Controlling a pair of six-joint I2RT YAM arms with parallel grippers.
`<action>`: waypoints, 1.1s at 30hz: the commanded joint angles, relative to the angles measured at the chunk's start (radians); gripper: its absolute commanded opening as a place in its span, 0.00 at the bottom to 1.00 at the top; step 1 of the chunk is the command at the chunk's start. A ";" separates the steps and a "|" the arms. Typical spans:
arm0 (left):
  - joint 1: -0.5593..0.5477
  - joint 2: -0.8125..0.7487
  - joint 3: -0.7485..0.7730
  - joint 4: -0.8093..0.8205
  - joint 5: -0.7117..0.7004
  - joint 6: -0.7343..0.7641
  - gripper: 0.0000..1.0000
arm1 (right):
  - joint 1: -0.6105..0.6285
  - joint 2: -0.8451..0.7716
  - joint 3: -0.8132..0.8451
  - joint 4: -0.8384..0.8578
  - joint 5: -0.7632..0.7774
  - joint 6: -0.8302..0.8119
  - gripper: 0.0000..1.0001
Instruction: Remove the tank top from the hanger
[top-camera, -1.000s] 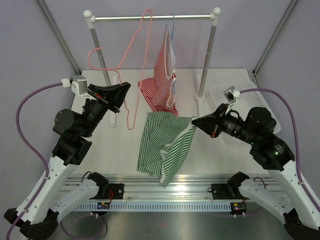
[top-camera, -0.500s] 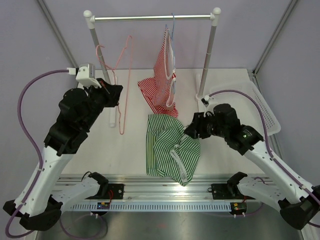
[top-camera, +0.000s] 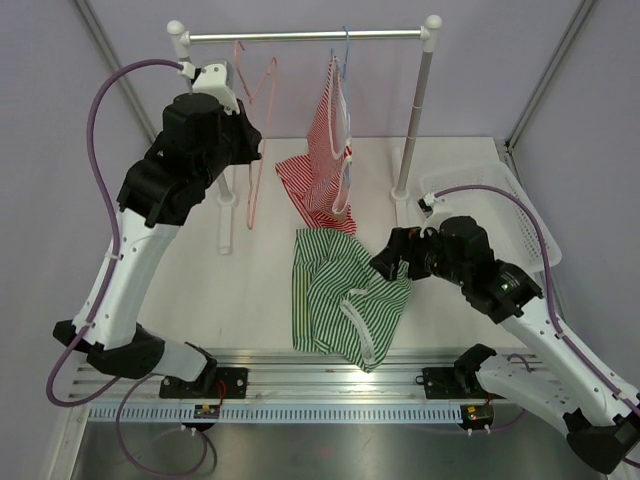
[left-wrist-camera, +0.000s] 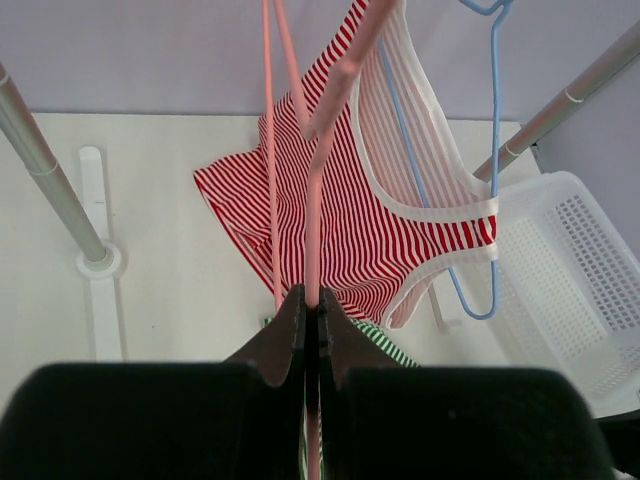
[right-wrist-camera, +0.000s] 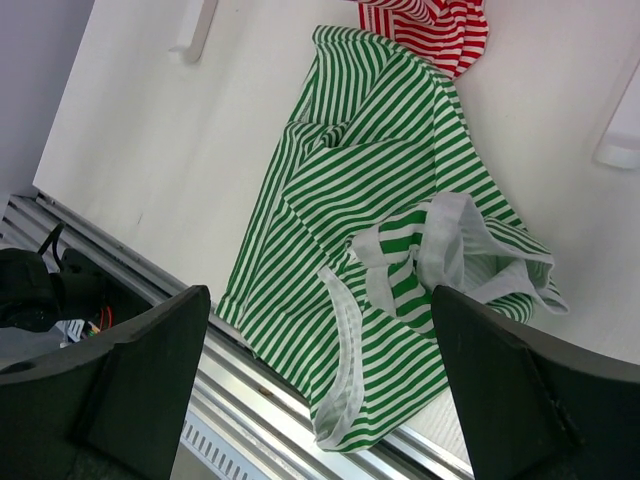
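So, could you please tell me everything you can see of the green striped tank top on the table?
The green striped tank top is soft fabric in green and white stripes, with white-bound neck and armholes. It lies crumpled and partly folded on the white table, its lower edge reaching the front rail. Its top edge lies by the hem of the red striped top; contact is unclear. The right pincer is open above it, not gripping.
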 joint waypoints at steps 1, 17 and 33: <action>0.003 0.107 0.164 -0.058 -0.035 0.058 0.00 | 0.007 -0.014 -0.006 0.005 -0.065 -0.036 0.99; 0.173 0.372 0.441 -0.081 0.114 0.113 0.00 | 0.175 0.150 0.157 -0.187 0.334 -0.064 0.99; 0.195 0.435 0.448 0.032 0.155 0.145 0.00 | 0.175 0.075 0.065 -0.087 0.091 -0.125 0.99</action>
